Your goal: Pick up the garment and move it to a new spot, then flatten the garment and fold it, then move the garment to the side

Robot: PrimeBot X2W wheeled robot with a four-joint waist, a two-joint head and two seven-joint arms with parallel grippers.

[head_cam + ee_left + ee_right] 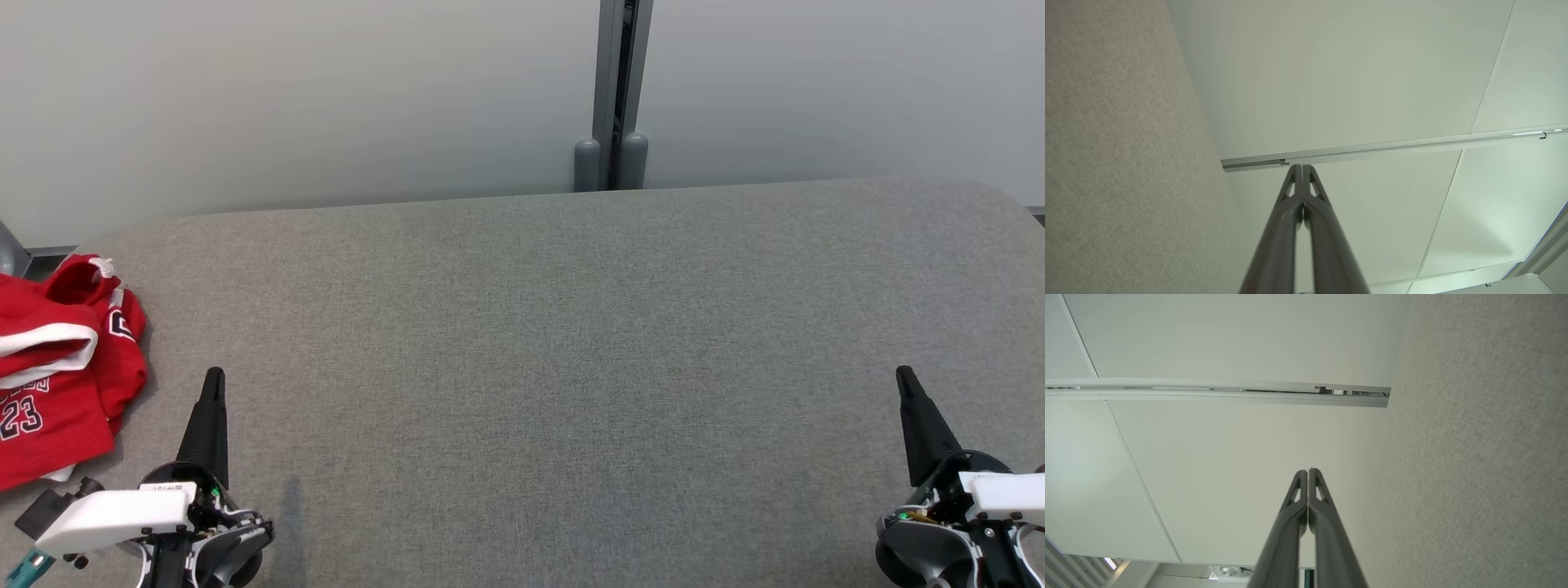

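The garment (pixel 57 367) is a red jersey with white trim and the number 23, lying crumpled at the far left edge of the grey fabric table (pixel 539 343). My left gripper (pixel 214 377) stands at the lower left, just right of the garment and not touching it, its fingers pressed together. In the left wrist view the left gripper (pixel 1301 167) is shut with nothing in it. My right gripper (pixel 904 376) rests at the lower right, far from the garment; the right wrist view shows the right gripper (pixel 1308 471) shut and empty.
A pale wall panel (pixel 326 90) rises behind the table, split by a grey vertical post (pixel 612 98). The table's far corners are rounded. Wide bare grey fabric lies between the two grippers.
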